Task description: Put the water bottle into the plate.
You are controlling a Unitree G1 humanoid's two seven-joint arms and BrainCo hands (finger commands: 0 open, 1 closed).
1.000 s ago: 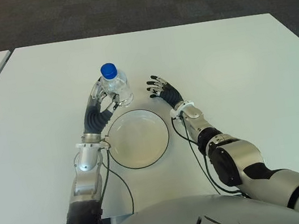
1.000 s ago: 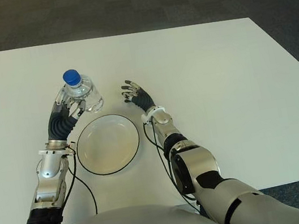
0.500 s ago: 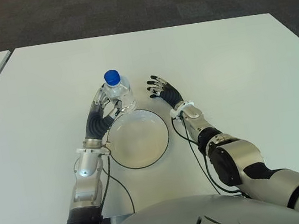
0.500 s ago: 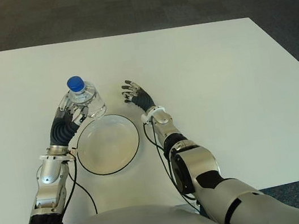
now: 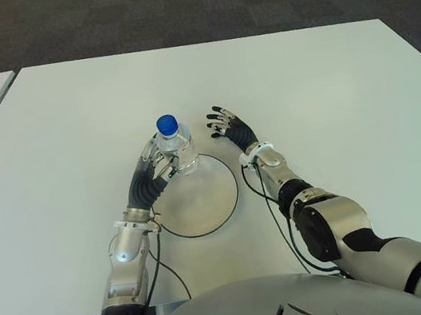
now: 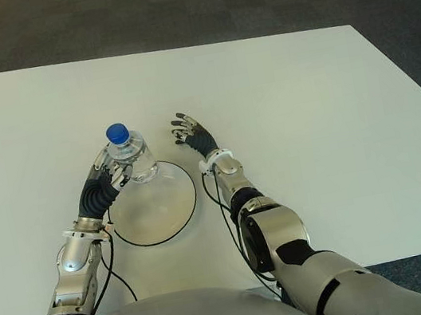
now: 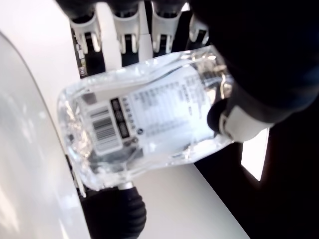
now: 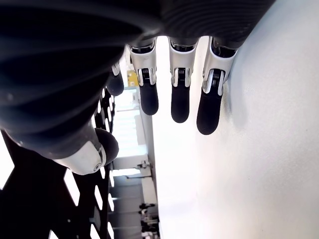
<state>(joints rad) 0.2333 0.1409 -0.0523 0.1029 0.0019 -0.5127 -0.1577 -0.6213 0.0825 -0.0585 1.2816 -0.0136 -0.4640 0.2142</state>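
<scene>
My left hand (image 5: 153, 164) is wrapped around the water bottle (image 5: 177, 148), fingers (image 7: 125, 31) on one side of the clear body and my thumb pressing the other, so the grip is a firm clamp on its upper half. The bottle stands nearly upright in my grasp, blue cap (image 5: 167, 124) on top, and it sits over the far left rim of the plate (image 5: 229, 199). From the eye views I cannot tell whether its base touches the plate or hangs just above it.

To do this step well, I judge I should carry the bottle a little nearer to me and toward the plate's middle, so its base lands on the flat part and not on the sloping rim, where it could tip. I want to keep it upright, lower it gently until the plate takes the weight, and only then loosen my fingers, thumb last, drawing my hand away sideways without brushing the label.

My right hand (image 5: 226, 126) shows just beyond the plate's far right edge on the white table (image 5: 328, 89), fingers loosely spread and holding nothing.
</scene>
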